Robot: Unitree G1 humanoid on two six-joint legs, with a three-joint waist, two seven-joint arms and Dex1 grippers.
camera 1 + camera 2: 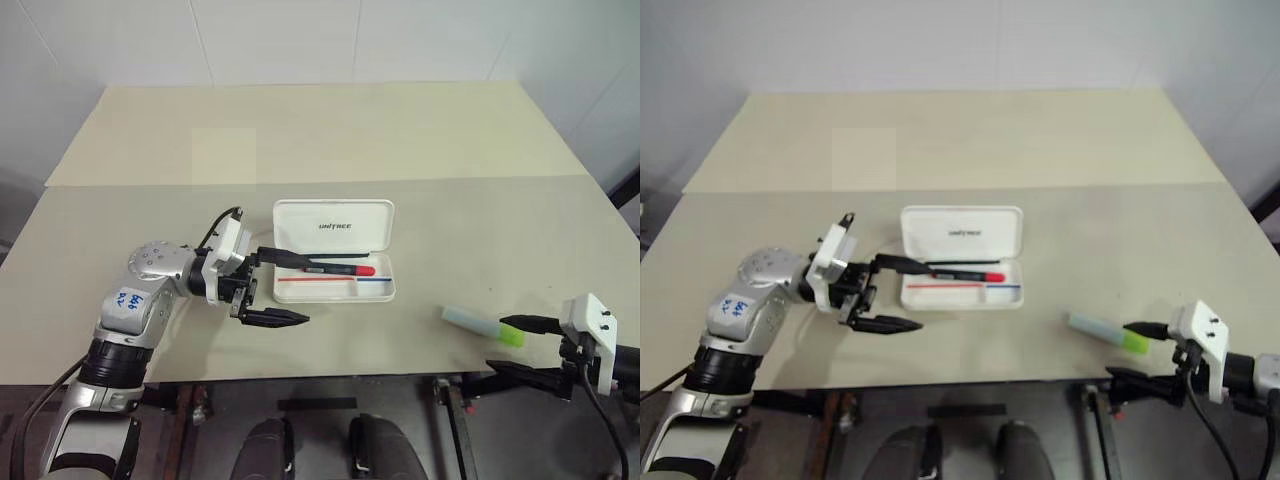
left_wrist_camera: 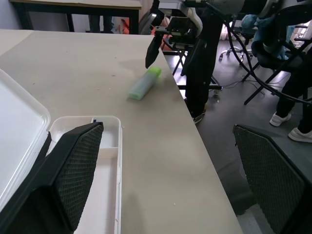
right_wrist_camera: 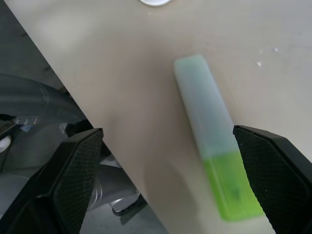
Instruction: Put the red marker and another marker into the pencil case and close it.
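The white pencil case (image 1: pixel 333 226) lies open mid-table, its lid flat at the back and its tray (image 1: pixel 385 291) in front. The red marker (image 1: pixel 345 268) rests in the tray, dark barrel to the left, red cap to the right. My left gripper (image 1: pixel 303 290) is open at the case's left end, with its upper finger over the tray's edge and nothing held. Another marker, a mint-green highlighter (image 1: pixel 478 322) with a lime cap, lies near the front right edge. My right gripper (image 1: pixel 497 345) is open just right of it, and the highlighter (image 3: pixel 209 131) sits between the fingers in the right wrist view.
The table's front edge (image 1: pixel 400 378) runs close in front of the highlighter, with a dark frame below it. A seam (image 1: pixel 300 183) splits the tabletop into front and back halves. In the left wrist view, office chairs and a person's legs (image 2: pixel 292 97) stand past the table's side.
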